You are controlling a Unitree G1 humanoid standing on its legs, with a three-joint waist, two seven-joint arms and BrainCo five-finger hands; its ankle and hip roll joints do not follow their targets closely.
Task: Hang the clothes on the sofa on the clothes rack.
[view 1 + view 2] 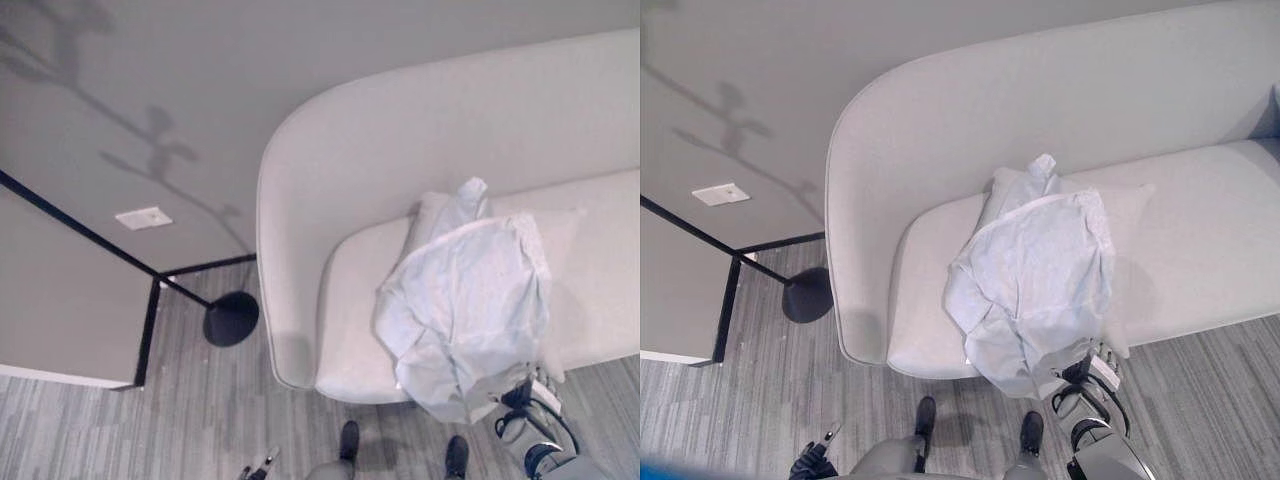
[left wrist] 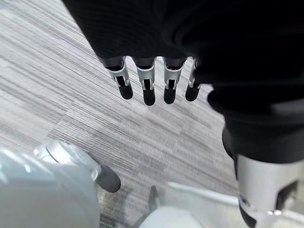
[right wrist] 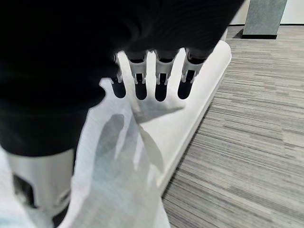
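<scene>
Pale-blue garment [image 1: 465, 310] lies heaped on the sofa [image 1: 350, 180], unhung; your right hand [image 3: 152, 78] hovers spread above it; left hand [image 2: 152, 80] hangs relaxed over floor; lifting and hanging remain.

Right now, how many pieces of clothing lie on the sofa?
1: a pale blue garment crumpled on the sofa seat, partly over a cushion. More may hide beneath it.

Grey striped floor [image 1: 200, 420], wall plate [image 1: 143, 217]
</scene>
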